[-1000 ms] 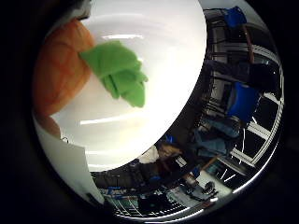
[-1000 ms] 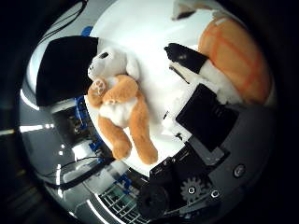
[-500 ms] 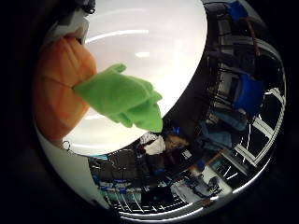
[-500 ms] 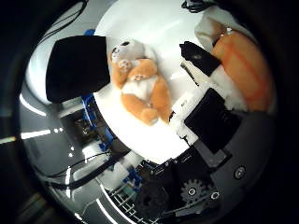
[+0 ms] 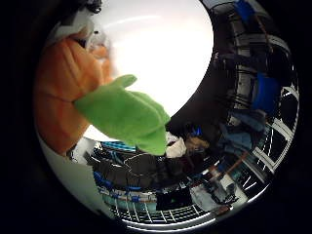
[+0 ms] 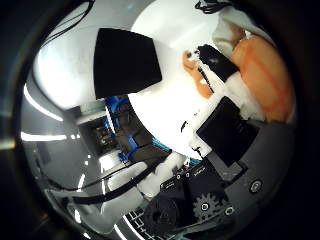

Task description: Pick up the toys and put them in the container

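I see the hand (image 6: 225,130) with its fingers curled around the orange plush carrot (image 5: 63,97), green leaves (image 5: 126,114) close to my palm, raised over the white bench (image 6: 165,105). A black container (image 6: 125,62) sits nearby on it.

A round white table (image 6: 165,107) carries everything. A black container (image 6: 125,62) lies on it, overlapping the table's edge. Well apart from the container, across a bare stretch of white top, an orange and cream plush toy (image 6: 192,75) rests on the surface, largely hidden behind the hand's own parts, so only a small piece shows. Farther from the container, an orange carrot toy (image 5: 63,97) with green leaves (image 5: 126,114) fills much of the little-finger view; whether it touches the table cannot be told. The leaves reach out past the table's rim.
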